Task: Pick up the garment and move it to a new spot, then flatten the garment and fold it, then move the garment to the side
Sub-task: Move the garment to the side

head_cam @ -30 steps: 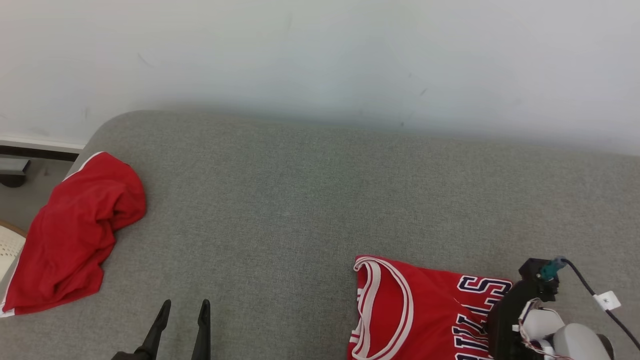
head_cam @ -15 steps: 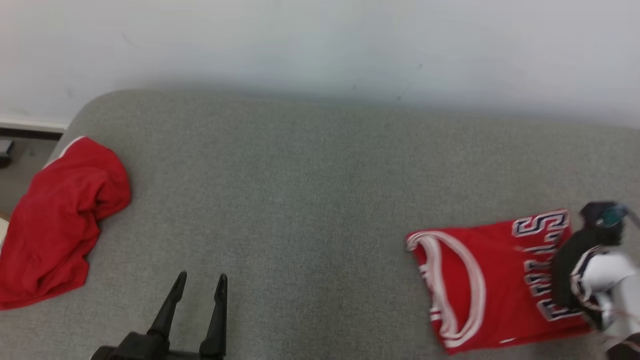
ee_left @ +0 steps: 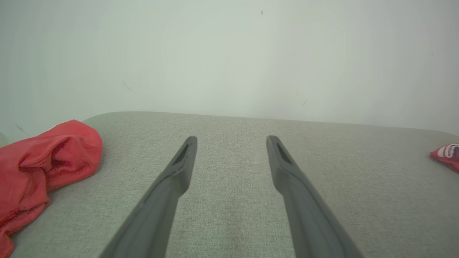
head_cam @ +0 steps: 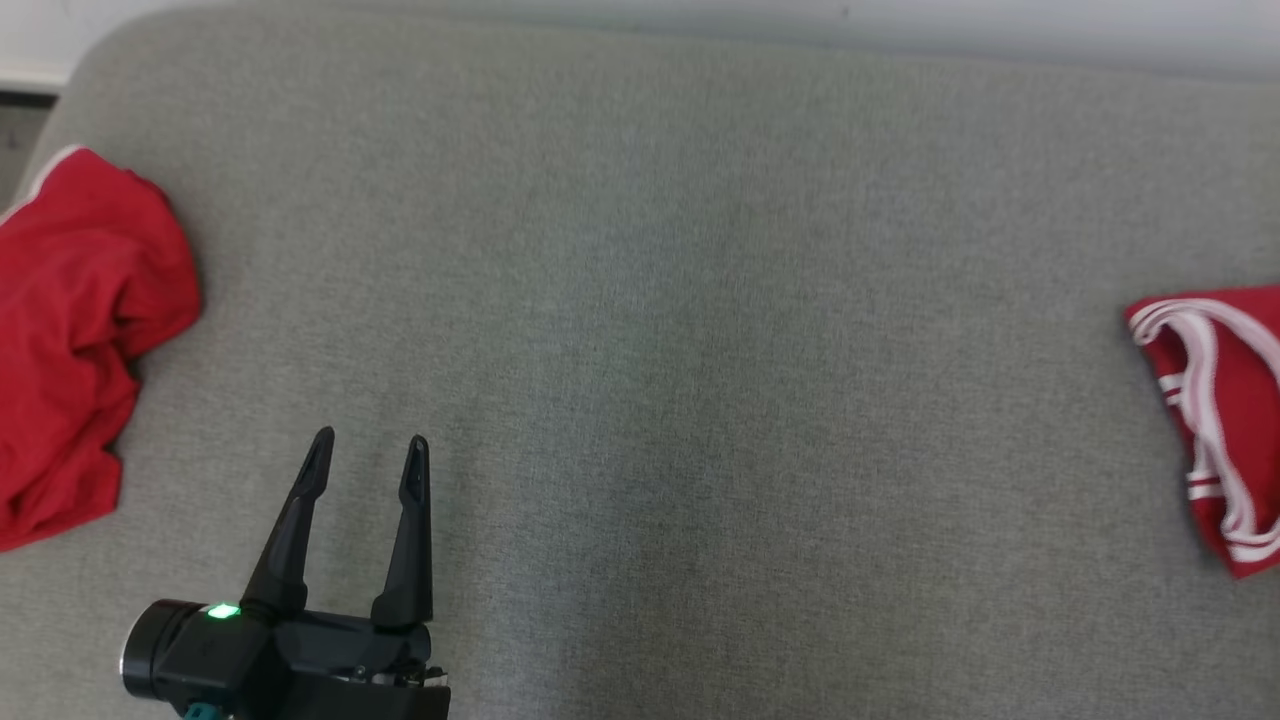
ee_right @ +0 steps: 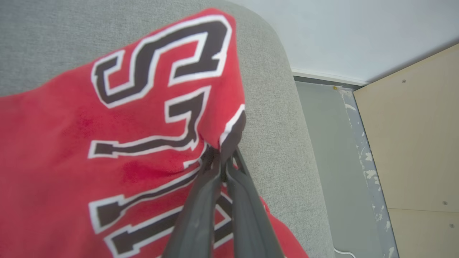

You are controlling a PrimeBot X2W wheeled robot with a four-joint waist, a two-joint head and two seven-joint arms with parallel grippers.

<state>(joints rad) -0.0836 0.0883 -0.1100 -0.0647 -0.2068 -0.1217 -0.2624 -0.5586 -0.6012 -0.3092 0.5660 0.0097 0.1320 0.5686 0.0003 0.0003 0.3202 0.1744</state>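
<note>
The garment is a red jersey [ee_right: 107, 143] with white trim and dark outlined letters. It lies on the grey cushion near its right end. My right gripper [ee_right: 224, 152] is shut on the jersey's lettered part, and the cloth bunches up at the fingertips. In the head view the jersey's neckline end [head_cam: 1225, 400] shows at the right edge. It appears as a small red corner [ee_left: 446, 156] in the left wrist view. My left gripper [head_cam: 370, 440] hovers open over bare cushion at the lower left, with nothing between its fingers [ee_left: 232, 139].
A crumpled plain red garment [head_cam: 70, 340] lies at the cushion's left end [ee_left: 39, 168]. The grey cushion [head_cam: 700, 300] runs up to a pale wall [ee_left: 229, 53]. Past its right end are grey floor [ee_right: 330, 150] and a light wooden panel [ee_right: 416, 136].
The head camera has tipped down and shifted, so only a thin strip of the wall still shows in that view. My right gripper has shut on the jersey and carried it rightward, away from the crumpled red garment. The left gripper stays open.
</note>
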